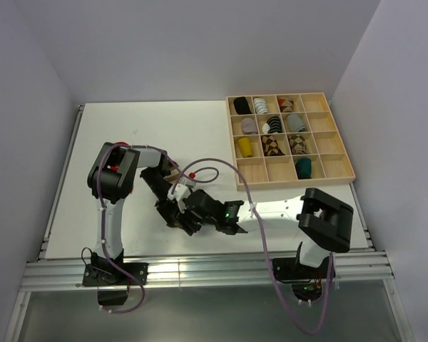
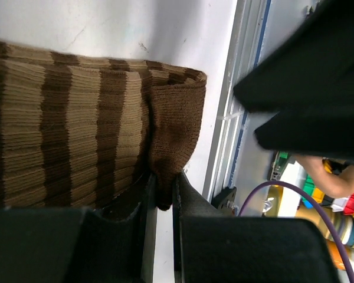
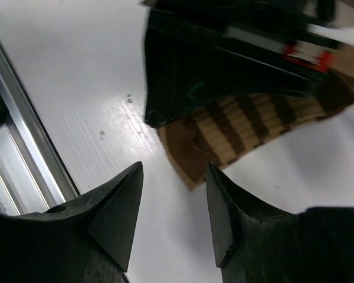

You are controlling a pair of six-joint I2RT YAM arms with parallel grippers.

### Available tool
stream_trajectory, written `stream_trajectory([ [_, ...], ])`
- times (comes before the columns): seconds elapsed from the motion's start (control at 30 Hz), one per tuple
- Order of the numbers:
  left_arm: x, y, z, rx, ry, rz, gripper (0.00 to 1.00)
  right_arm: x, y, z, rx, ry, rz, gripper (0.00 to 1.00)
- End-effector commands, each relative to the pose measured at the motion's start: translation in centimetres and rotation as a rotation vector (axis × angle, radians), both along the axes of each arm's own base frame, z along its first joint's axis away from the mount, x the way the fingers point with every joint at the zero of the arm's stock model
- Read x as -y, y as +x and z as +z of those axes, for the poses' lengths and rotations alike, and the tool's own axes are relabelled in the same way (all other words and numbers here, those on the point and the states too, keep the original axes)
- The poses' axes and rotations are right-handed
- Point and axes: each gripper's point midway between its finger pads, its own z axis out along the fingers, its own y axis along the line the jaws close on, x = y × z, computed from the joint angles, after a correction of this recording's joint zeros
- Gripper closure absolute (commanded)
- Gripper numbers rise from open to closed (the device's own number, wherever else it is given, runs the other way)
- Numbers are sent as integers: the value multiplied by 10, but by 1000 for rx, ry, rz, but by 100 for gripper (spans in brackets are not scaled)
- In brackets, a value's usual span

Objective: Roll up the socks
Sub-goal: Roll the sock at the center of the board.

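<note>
Striped sock (image 2: 76,135) partly hidden beneath left gripper (image 2: 163,184), brown end pinched; length runs sideways off fingertips. Right gripper (image 3: 174,168) spread, empty.

Robot lab booth (plain white walls (image 1: 200,43))

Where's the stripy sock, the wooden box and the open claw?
striped sock (image 2: 76,130), left wrist view, on its striped middle.
wooden tray (image 1: 335,165), top view, on an empty corner compartment.
right gripper (image 3: 174,171), right wrist view, midway between its open fingertips.
</note>
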Motion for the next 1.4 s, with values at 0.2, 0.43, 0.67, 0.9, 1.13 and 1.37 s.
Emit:
stream_trajectory([
  [0.2,-10,14,-23,78,32,-58,100,-28,-3,-4,122,-93,96,43],
  [0.43,-10,13,-23,66,32,-56,99,-29,1,-24,144,-163,110,43],
  [0.67,-10,13,-24,58,33,-56,100,-27,9,-51,155,-239,84,50],
  [0.9,-5,27,-24,125,46,-17,78,-25,9,-61,83,-235,50,95],
  [1.13,7,65,2,276,-9,123,67,-13,1,-71,-119,-194,73,99],
  [1.37,2,106,27,391,-24,324,66,-10,-3,-73,-308,-122,105,99],
])
